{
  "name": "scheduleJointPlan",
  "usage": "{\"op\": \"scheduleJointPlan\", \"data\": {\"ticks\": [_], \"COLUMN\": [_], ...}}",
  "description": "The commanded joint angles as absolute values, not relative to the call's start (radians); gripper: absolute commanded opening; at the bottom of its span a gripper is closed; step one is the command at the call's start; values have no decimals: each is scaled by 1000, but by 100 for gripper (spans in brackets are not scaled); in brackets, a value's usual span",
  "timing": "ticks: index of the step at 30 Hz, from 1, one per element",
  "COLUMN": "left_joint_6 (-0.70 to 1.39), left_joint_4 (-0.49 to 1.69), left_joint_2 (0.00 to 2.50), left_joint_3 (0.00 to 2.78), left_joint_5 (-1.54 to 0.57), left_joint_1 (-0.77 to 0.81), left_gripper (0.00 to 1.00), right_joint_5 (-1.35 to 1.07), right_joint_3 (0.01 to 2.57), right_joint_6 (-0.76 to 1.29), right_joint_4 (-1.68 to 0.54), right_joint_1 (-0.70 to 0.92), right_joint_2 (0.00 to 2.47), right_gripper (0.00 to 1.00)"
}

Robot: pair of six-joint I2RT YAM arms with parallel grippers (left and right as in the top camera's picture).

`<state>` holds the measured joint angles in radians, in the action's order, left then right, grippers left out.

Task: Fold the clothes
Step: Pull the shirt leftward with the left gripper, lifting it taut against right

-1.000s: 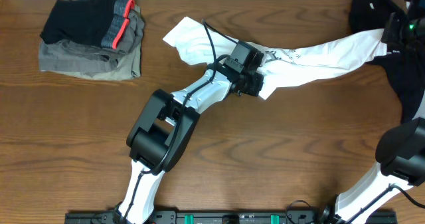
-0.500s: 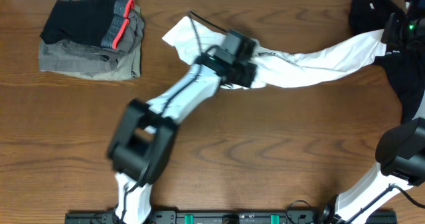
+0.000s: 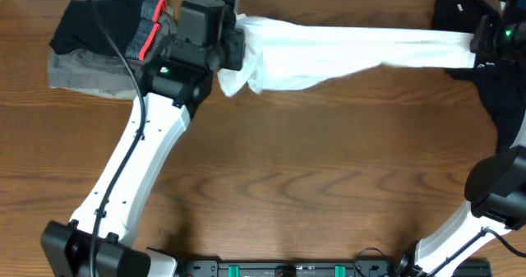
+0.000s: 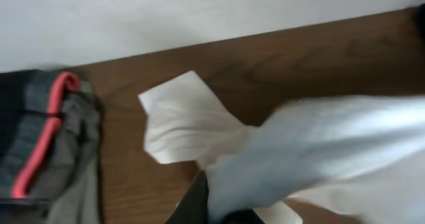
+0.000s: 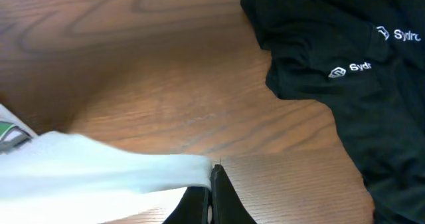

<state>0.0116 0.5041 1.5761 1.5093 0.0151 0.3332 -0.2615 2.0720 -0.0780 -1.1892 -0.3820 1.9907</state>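
Along the far table [image 3: 329,170] edge, left gripper [image 3: 236,48] and right gripper [image 3: 477,40] each clamp the stretched T-shirt [image 3: 329,51].

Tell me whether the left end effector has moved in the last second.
Yes. The left end effector, shut on the white T-shirt, went from mid-table toward the far edge, ending beside the folded stack.

text | black garment [image 5: 312,24], upper right of right-wrist view | white emblem plus "Syd…", seen twice, ends unclear | nothing else legible
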Motion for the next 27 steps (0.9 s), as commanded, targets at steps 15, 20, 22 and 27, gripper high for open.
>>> {"op": "scheduleJointPlan", "data": {"ticks": [15, 20, 22, 27], "left_joint_6": [-53, -75, -113, -184], "left_joint_4": [465, 423, 397, 368], "left_joint_2": [1572, 1518, 1473, 1335], "left_joint_3": [1521, 1548, 1551, 1551], "left_joint_5": [204, 204, 204, 204], "left_joint_1": [243, 228, 228, 228], "left_gripper": [6, 5, 6, 6], "right_joint_5": [-245, -290, -296, -296], "right_joint_3": [2080, 2082, 2082, 2082], "right_joint_6": [-91, -91, -91, -91], "right_joint_4": [-1181, -1177, -1177, -1193], "right_joint_1": [-395, -396, -396, -396], "right_joint_2": [1975, 1938, 1900, 1770], "right_gripper": [1, 1, 1, 1]}}
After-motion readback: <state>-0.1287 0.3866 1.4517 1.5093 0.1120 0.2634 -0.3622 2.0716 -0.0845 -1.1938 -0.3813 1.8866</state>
